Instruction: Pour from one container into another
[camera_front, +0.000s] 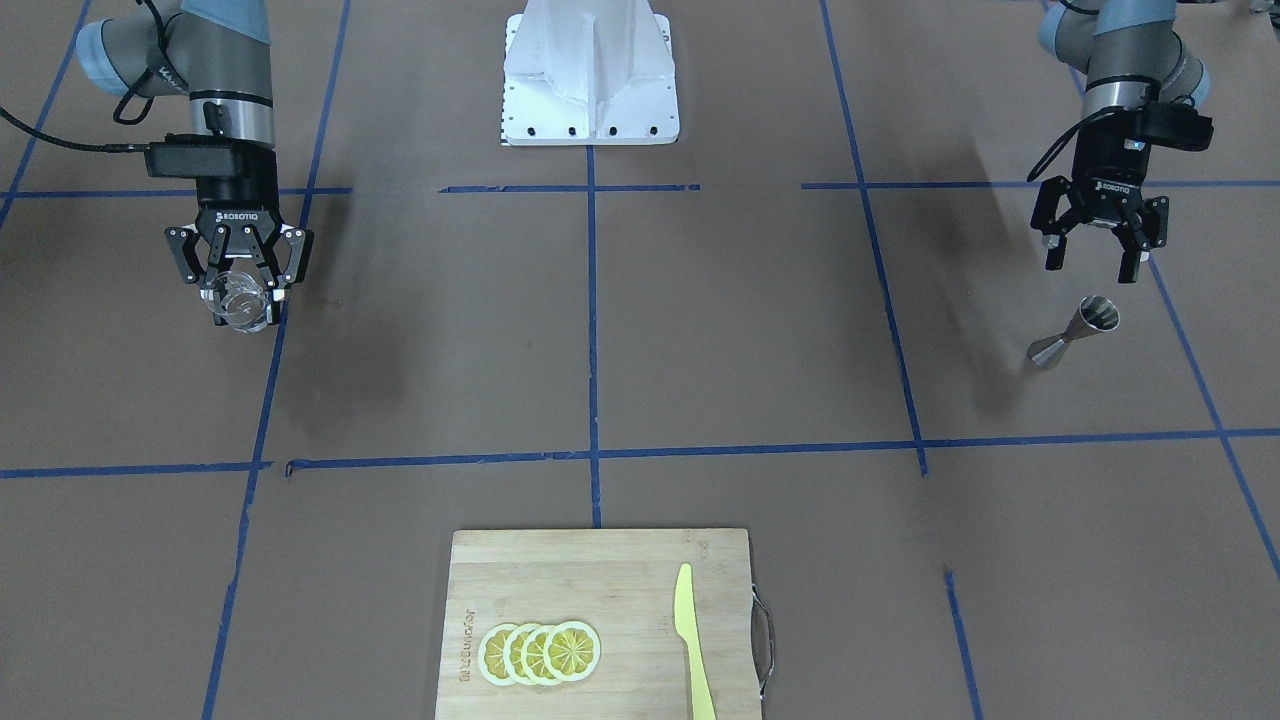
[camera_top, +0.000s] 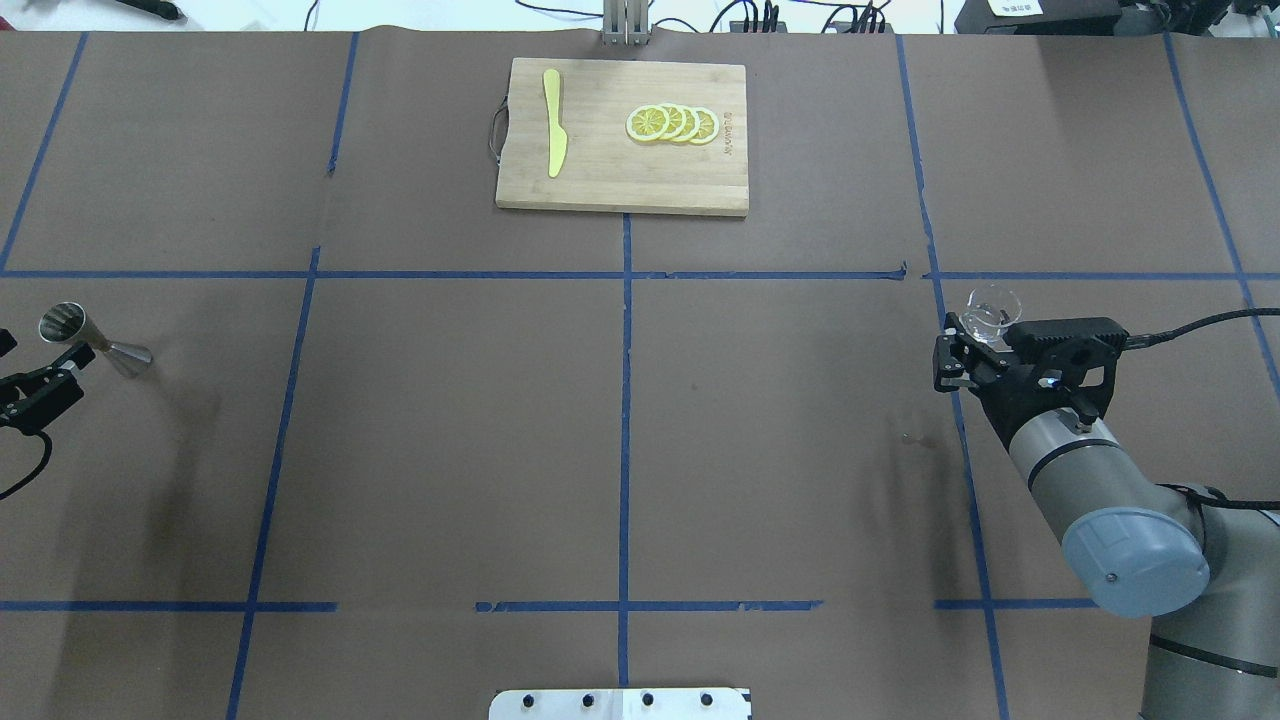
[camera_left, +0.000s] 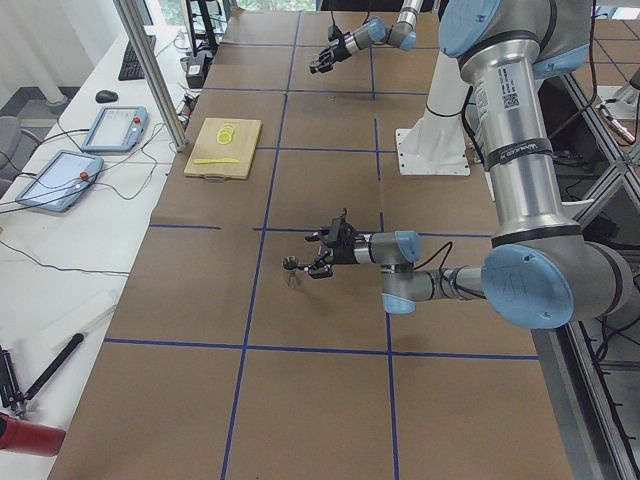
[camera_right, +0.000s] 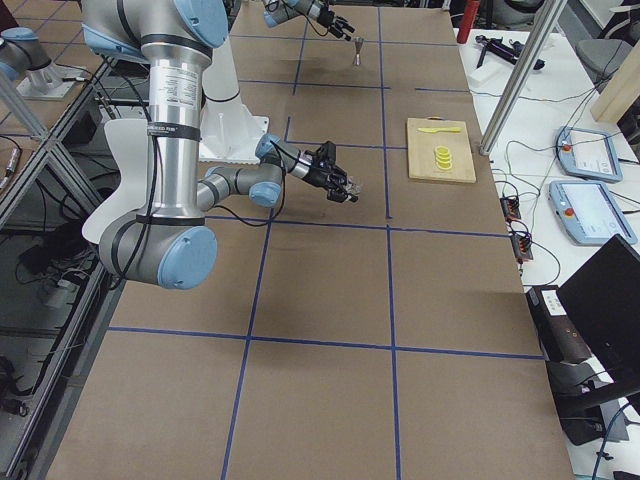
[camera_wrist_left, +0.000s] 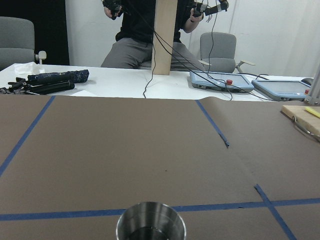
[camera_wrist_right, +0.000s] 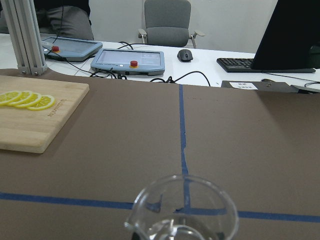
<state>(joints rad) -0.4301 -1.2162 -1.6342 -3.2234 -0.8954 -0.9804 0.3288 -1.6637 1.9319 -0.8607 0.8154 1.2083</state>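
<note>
The brown paper-covered counter (camera_front: 700, 330), gridded in blue tape, carries a rectangular bamboo cutting board (camera_front: 600, 580) at the operators' edge. The front-facing view shows the left end effector (camera_front: 1092, 268) released, fingers spread, near the upright polished steel double-cone jigger (camera_front: 1075, 333) at the counter's left end; the overhead view crops that end effector. The right end effector (camera_front: 240, 292) is clenched on a small clear glass spouted cup (camera_front: 243, 308) over the counter's right side, and the wrist view cuts off the cup's base.

There is one glass cup (camera_front: 243, 303), one steel jigger (camera_front: 1075, 332), one wooden cutting board (camera_front: 600, 580), one yellow knife (camera_front: 690, 640) and four lemon slices (camera_front: 572, 650) on it.
</note>
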